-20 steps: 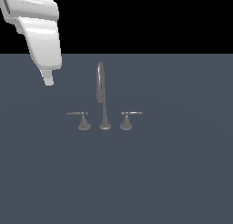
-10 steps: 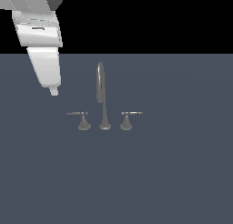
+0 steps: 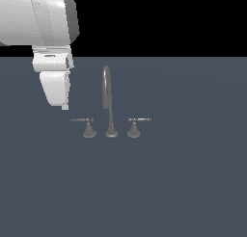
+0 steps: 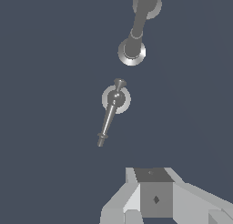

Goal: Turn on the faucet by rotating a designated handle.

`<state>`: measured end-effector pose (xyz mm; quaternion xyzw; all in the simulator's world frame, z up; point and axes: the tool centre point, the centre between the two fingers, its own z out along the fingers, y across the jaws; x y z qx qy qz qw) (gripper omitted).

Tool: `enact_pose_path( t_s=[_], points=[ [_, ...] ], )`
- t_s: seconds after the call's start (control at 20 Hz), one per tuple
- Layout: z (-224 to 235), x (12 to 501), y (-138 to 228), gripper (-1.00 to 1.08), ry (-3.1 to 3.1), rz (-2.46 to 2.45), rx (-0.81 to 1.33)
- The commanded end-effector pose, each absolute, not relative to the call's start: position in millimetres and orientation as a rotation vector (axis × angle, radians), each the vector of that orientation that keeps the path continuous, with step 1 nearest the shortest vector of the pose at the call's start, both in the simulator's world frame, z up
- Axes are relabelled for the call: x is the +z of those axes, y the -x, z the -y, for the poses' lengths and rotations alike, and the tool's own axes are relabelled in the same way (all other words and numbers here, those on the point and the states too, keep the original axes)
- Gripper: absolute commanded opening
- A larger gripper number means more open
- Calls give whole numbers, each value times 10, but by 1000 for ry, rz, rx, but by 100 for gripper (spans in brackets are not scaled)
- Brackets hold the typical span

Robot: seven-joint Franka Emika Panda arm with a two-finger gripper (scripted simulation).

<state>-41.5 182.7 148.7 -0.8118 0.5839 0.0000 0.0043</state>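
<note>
The grey faucet [image 3: 107, 98] stands on the dark flat surface, with its tall gooseneck spout between two lever handles. The handle [image 3: 82, 120] is the lever on the exterior view's left, a thin rod on a cone base. In the wrist view the handle [image 4: 108, 119] points out from its round base, with the spout [image 4: 136, 27] beyond it. My gripper [image 3: 64, 105] hangs above and to the exterior view's left of the handle, apart from it. In the wrist view the gripper [image 4: 152, 182] looks shut and empty.
The identical right-hand lever [image 3: 139, 120] sits on the other side of the spout. The white arm [image 3: 43, 24] fills the exterior view's upper left. The dark grey surface [image 3: 169, 183] spreads all around the faucet.
The arm has swung farther from the camera, and the gripper tip has come down and to the exterior view's right, closer to the left handle. The faucet has not moved.
</note>
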Motion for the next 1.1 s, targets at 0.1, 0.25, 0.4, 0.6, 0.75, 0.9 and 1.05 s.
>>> enact_pose_path(
  t_s=[0.1, 0.25, 0.4, 0.6, 0.75, 0.9, 1.05],
  points=[
    [-1822, 1243, 194, -100, 2465, -1941, -3],
    [-1808, 1087, 48, -100, 2411, -2012, -4],
    [-1787, 947, -86, -100, 2359, -2075, -5],
    [-1757, 796, -233, -100, 2299, -2143, -5],
    [-1738, 718, -314, -100, 2265, -2179, -4],
    [-1724, 668, -365, -100, 2243, -2201, -3],
    [-1718, 647, -389, -100, 2233, -2211, -2]
  ],
)
